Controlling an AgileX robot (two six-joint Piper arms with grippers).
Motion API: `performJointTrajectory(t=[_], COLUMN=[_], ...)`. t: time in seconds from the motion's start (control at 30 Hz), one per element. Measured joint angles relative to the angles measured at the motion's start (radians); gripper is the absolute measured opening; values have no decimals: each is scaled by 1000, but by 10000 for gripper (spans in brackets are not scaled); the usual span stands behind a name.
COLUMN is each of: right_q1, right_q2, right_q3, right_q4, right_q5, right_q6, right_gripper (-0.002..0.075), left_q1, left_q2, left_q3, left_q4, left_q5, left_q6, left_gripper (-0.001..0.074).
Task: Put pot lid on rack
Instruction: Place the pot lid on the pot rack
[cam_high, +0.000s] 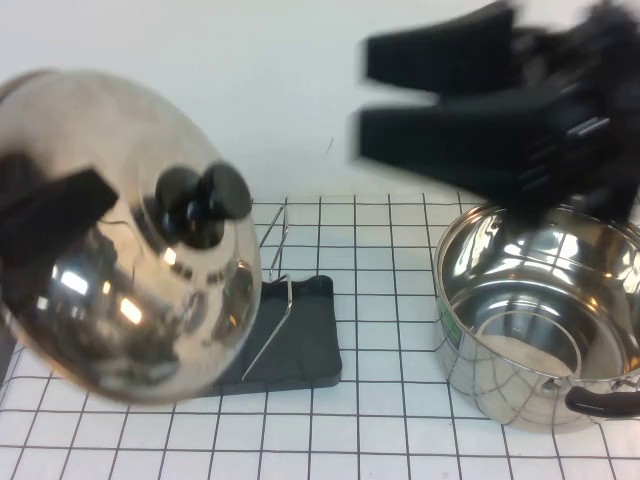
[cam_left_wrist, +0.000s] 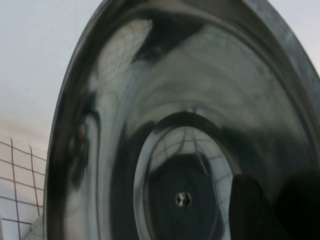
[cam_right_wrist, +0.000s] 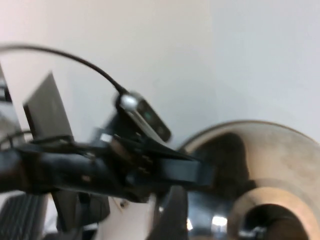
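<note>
Shiny silver pot lid (cam_high: 120, 270) with black knob (cam_high: 200, 203), black rack (cam_high: 300, 340) with silver wires, white black-gridded tabletop (cam_high: 380, 430), black right gripper (cam_high: 365, 95).

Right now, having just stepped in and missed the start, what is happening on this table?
The left hand holds the round shiny steel pot lid, tilted, in the air above the black tray rack with wire uprights. It is not yet on the rack. The right hand, open, hovers above the deep steel pot.
</note>
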Motion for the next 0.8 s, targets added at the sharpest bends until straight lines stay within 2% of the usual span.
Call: performJointTrajectory(t=[0.1,0.17,0.23,0.37,0.43,0.57,0.8], right_q1=[-101,-159,-195,-223,-227,-227,-227], right_q2=[-67,-117,-164,-241,-269,-297,-300], right_q3=[0,0,-2,-2,-2,-2,-2], right_q4=[-7,-51,-119,-297,-372,-470,-529], right_q5=[84,131,159,189,198,205,206], right_q6=[87,131,162,193,226,278,316], right_gripper=[668,589,468,146,62,13,4], left_q1=[0,0,0,0,0,0,-2], left_q2=[117,213,301,460,519,597,655], left_q3=[-83,-157,-225,-345,-376,-399,-402], left_q4=[18,70,129,250,304,353,401], left_q5=[17,42,58,59,55,53,-23], left_q6=[0,-6,-21,-68,-84,-100,-90], left_gripper=[176,174,174,174,174,174,174])
